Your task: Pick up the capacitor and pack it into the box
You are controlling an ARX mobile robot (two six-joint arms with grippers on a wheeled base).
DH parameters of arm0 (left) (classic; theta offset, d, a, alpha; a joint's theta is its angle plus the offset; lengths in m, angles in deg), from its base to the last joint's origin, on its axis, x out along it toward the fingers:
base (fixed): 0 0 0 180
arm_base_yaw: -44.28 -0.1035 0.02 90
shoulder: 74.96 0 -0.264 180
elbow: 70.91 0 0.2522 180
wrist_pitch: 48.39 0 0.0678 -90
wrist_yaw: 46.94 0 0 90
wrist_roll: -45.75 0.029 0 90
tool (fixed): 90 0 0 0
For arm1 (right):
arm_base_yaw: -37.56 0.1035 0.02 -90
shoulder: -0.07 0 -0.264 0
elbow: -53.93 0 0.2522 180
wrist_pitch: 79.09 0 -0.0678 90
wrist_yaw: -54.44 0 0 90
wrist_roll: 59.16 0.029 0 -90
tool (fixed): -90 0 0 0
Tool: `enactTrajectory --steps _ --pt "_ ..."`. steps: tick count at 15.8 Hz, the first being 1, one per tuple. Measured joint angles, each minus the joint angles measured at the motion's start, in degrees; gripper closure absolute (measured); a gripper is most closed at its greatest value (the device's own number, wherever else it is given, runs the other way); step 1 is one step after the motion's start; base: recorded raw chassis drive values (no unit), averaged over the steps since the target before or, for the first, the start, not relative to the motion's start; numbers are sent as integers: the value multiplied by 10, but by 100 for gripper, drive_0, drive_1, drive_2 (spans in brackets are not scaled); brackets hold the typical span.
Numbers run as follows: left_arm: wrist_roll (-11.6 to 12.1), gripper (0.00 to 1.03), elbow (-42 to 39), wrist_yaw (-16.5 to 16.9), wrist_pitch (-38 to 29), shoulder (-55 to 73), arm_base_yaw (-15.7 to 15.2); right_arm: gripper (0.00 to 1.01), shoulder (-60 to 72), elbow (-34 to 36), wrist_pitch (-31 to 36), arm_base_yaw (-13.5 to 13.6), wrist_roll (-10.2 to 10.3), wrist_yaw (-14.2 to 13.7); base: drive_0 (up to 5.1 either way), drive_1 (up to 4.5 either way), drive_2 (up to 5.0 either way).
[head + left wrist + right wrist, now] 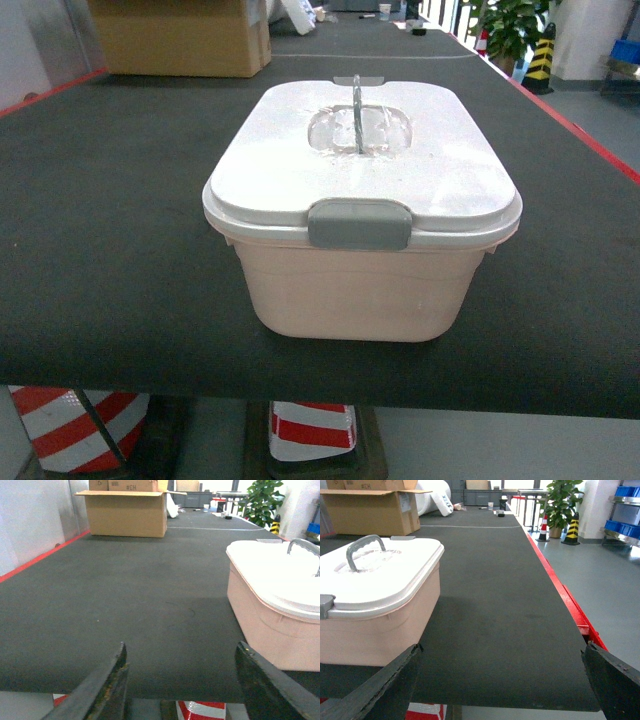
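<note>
Meanwhile, left gripper and right gripper spread wide, flanking box.

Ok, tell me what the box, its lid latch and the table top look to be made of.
Box: likely moulded plastic, pale pink, smooth with a slight sheen.
Lid latch: grey plastic by the look, matte.
Table top: dark mat, perhaps rubber or fabric; fine ribbing, no glare.

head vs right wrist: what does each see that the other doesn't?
Head only: the box's grey front latch face-on, and striped barriers under the table edge. Right wrist only: the open right gripper, blue bins on shelving. Both: the pink lidded box with raised grey handle, cardboard box, potted plant. No capacitor visible.
</note>
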Motion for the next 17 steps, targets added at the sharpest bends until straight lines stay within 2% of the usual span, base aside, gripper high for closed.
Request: enactTrajectory --steps 5,6,17 --pt "0 24 0 0 0 0 0 3 0 0 0 0 0 0 0 0 0" --pt "0 3 0 0 0 0 0 3 0 0 0 0 0 0 0 0 0" --pt "0 5 0 0 0 0 0 3 0 0 0 0 0 0 0 0 0"
